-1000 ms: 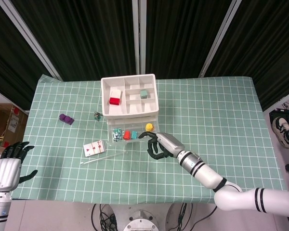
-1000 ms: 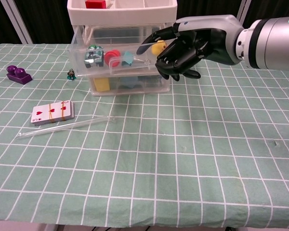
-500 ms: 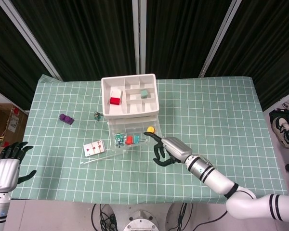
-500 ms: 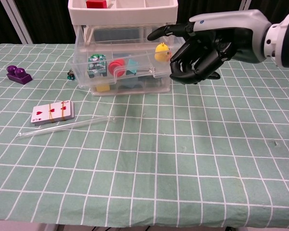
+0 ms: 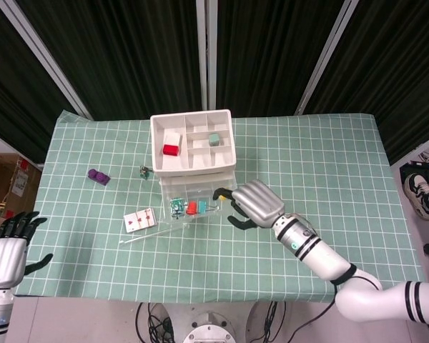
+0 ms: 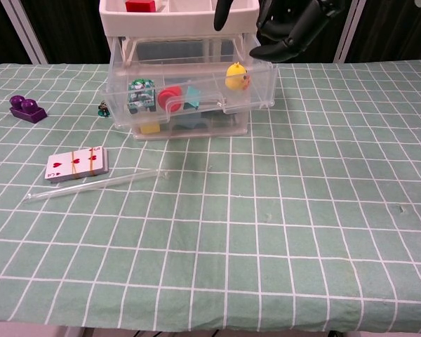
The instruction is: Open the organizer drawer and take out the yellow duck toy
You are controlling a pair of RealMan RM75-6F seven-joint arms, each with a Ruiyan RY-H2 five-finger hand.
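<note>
Hanging just above the pulled-out drawer (image 6: 189,98), the right robot hand (image 5: 256,204) holds nothing, fingers spread and curled downward, probably ready to grab. Inside the drawer's right end sits the yellow duck toy (image 6: 236,76), easy to reach.

Clear glossy plastic drawer (image 6: 189,95) — matt cloth (image 6: 266,210)

We see our right hand (image 5: 256,203) with a silver back and black fingers (image 6: 289,43), on a white arm banded in black. Our left hand (image 5: 6,251) matches it.
</note>
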